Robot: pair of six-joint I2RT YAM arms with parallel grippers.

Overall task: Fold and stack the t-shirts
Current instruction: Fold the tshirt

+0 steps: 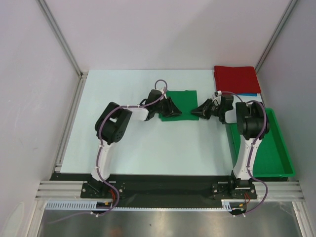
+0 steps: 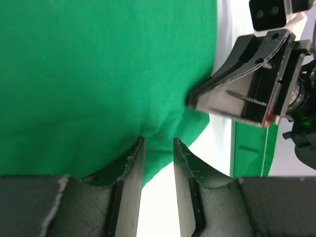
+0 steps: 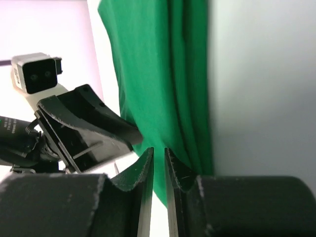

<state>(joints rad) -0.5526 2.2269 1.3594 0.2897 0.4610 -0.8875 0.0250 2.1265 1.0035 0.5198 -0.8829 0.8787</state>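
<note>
Green t-shirt (image 1: 181,100), left gripper (image 2: 158,148) slightly open, right gripper (image 3: 159,154) state unclear, red t-shirt (image 1: 236,79) only overhead.

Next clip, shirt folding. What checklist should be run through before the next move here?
1. The green t-shirt lies folded flat: ok.
2. The left pincer is near the middle of its front part: ok. Cloth pinched: cannot tell.
3. The right pincer is at its right edge: ok. Cloth pinched: cannot tell.
4. The two pincers are apart from each other: ok.
5. The red t-shirt lies folded at the far right, apart from the green one: ok.
6. The blue t-shirt is beneath the red, only a sliver showing. Neat fold: cannot tell.
</note>
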